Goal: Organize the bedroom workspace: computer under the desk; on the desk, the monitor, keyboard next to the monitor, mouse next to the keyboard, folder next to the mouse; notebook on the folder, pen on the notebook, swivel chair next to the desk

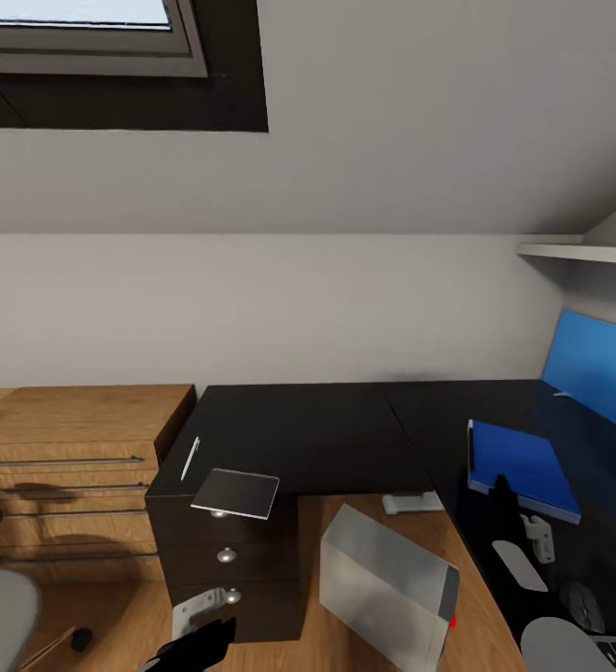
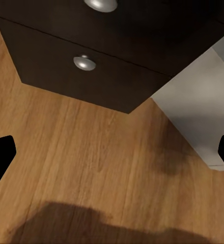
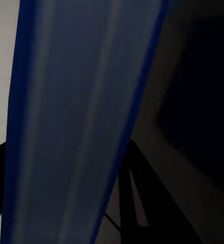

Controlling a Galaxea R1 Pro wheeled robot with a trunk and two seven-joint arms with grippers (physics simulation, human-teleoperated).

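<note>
Here, the head view looks down on a dark L-shaped bench [image 1: 345, 439] set against a white wall. A white pen [image 1: 190, 458] lies near the bench's left edge, and just beside it a dark notebook [image 1: 237, 492] rests flat at the front edge, one corner overhanging the drawers [image 1: 224, 560] with round metal knobs below. On the right wing of the bench a blue folder [image 1: 523, 467] is tilted up, with the blue-lit monitor [image 1: 595, 369] standing behind it at the right margin. The grey computer [image 1: 387, 574] stands tilted on the wooden floor [image 1: 336, 644] in the recess under the bench. The right gripper [image 1: 506, 499] is held at the near edge of the folder; in the right wrist view the blue folder [image 3: 76, 122] crosses directly in front of the camera, and whether the jaws are pinching it cannot be told. The left gripper [image 1: 196, 644] hangs low before the drawers; in the left wrist view its dark fingertips [image 2: 0, 157] stand far apart at opposite margins, the jaws spread over bare floor [image 2: 91, 162] with nothing between them, a drawer knob [image 2: 84, 63] ahead. A light-wood dresser [image 1: 75, 467] stands left of the bench.
</note>
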